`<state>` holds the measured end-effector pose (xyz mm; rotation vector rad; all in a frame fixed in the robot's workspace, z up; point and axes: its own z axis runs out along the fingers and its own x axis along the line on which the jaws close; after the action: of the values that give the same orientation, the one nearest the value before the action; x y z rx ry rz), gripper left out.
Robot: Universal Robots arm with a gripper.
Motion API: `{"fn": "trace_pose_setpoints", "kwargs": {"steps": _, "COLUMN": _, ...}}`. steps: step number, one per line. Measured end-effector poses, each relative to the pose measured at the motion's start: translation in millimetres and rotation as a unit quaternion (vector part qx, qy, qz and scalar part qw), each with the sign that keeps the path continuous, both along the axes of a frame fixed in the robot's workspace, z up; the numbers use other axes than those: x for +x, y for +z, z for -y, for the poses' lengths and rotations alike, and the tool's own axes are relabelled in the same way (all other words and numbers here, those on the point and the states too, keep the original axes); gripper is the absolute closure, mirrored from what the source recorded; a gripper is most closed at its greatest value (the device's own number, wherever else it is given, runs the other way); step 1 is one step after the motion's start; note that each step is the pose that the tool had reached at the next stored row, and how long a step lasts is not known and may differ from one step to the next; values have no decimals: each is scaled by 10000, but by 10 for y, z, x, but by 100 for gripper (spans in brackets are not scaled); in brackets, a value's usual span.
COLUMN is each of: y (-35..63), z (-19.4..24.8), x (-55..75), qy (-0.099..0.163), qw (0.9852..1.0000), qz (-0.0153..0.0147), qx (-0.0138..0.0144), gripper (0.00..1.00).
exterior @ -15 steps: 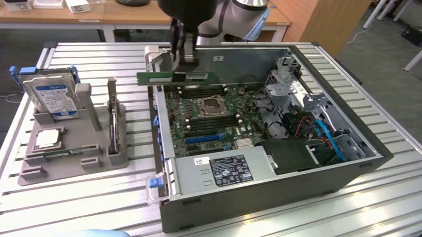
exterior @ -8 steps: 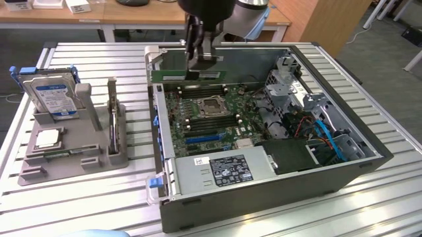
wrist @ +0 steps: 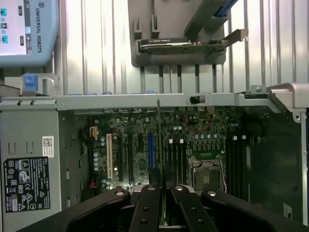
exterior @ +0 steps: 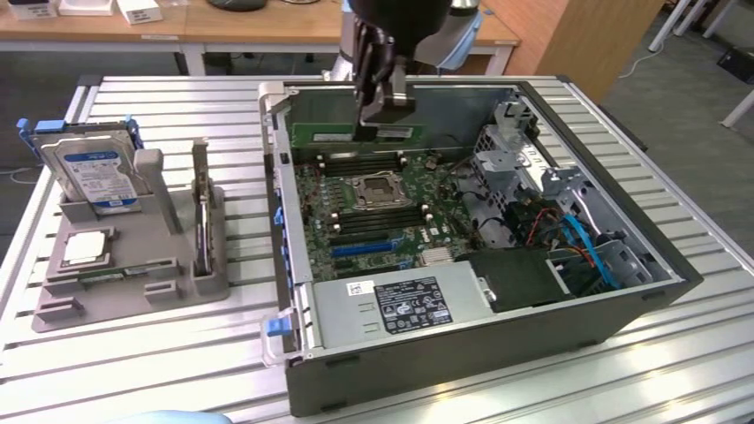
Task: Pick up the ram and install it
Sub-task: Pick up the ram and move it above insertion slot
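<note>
The ram [exterior: 324, 134] is a long green stick held level above the far end of the open computer case [exterior: 295, 291]. My gripper [exterior: 387, 124] is shut on its middle from above. In the wrist view the ram [wrist: 160, 140] shows edge-on as a thin line running out from between my gripper [wrist: 164, 193] and its dark fingers [wrist: 145, 205]. Below it lies the motherboard [exterior: 353, 234], with the processor socket [exterior: 380, 190] and dark memory slots [wrist: 175, 159] beside the socket. The stick hangs above the board, apart from the slots.
A grey fixture [exterior: 130, 283] on the exterior view's left holds a blue-labelled hard drive [exterior: 101, 172], a square silver processor chip [exterior: 85, 249] and an upright card [exterior: 203, 221]. The power supply [exterior: 401, 305] fills the case's near end. Blue cables [exterior: 589, 252] and metal brackets [exterior: 518, 150] crowd its right side.
</note>
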<state>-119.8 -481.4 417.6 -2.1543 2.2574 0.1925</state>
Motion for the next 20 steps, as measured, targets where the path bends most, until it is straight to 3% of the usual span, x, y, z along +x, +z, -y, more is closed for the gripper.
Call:
{"fn": "trace_pose_setpoints", "kwargs": {"steps": 7, "y": 2, "z": 0, "x": 169, "qy": 12, "qw": 10000, "qz": -20, "qx": 0, "gripper": 87}}
{"fn": "trace_pose_setpoints", "kwargs": {"steps": 12, "y": 2, "z": 0, "x": 193, "qy": 15, "qw": 10000, "qz": -17, "qx": 0, "gripper": 87}}
{"fn": "trace_pose_setpoints", "kwargs": {"steps": 14, "y": 2, "z": -1, "x": 193, "qy": 17, "qw": 10000, "qz": 12, "qx": 0, "gripper": 87}}
{"fn": "trace_pose_setpoints", "kwargs": {"steps": 20, "y": 3, "z": 0, "x": 195, "qy": 24, "qw": 9998, "qz": 185, "qx": 0, "gripper": 87}}
